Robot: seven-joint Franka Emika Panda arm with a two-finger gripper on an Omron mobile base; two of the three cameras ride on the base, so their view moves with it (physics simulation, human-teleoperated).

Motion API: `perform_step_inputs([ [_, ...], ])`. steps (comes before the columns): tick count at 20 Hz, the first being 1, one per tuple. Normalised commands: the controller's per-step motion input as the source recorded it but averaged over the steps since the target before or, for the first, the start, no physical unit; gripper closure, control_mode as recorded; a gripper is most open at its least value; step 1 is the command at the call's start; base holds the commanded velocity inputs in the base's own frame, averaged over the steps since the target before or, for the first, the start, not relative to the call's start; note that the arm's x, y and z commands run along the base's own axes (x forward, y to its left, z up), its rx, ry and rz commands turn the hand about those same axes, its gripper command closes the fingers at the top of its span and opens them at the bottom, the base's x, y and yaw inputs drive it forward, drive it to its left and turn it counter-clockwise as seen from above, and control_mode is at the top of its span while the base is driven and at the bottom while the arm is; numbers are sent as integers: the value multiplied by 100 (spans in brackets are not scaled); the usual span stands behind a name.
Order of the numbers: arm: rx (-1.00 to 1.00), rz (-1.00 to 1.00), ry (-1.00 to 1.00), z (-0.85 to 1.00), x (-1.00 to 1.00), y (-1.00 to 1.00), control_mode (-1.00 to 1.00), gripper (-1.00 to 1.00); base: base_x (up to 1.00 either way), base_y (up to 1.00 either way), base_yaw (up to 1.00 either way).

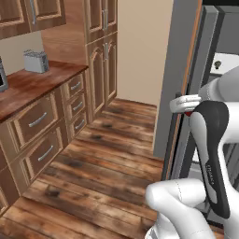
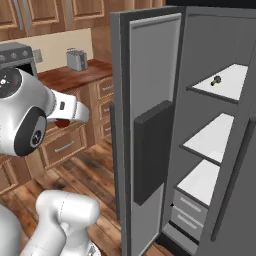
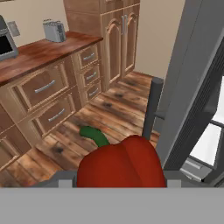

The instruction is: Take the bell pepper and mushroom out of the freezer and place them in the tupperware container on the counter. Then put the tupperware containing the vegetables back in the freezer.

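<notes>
The red bell pepper [image 3: 118,164] with its green stem sits between my fingertips, and my gripper [image 3: 120,183] is shut on it. From the base, a bit of red bell pepper [image 1: 188,113] shows under my gripper [image 1: 186,109], held in the air left of the open freezer [image 2: 200,50] and above the floor. The small tan mushroom [image 2: 216,80] lies on the freezer's top white shelf. The wooden counter [image 3: 39,54] stretches along the left wall, well away from my gripper. The tupperware container is out of view.
The freezer door [image 2: 150,125] stands wide open, with its dark bar handle [image 3: 151,109] close to my hand. A toaster [image 1: 36,60] and a microwave [image 2: 17,55] stand on the counter. Tall wooden cabinets [image 1: 102,60] close the corner.
</notes>
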Motion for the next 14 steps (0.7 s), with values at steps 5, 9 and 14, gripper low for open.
perform_step_inputs([
  [5,0,0,0,0,0,0,100,100,-36,9,100],
  [9,0,0,0,0,0,0,100,100,-38,11,100],
  [14,0,0,0,0,0,0,100,100,-45,15,100],
])
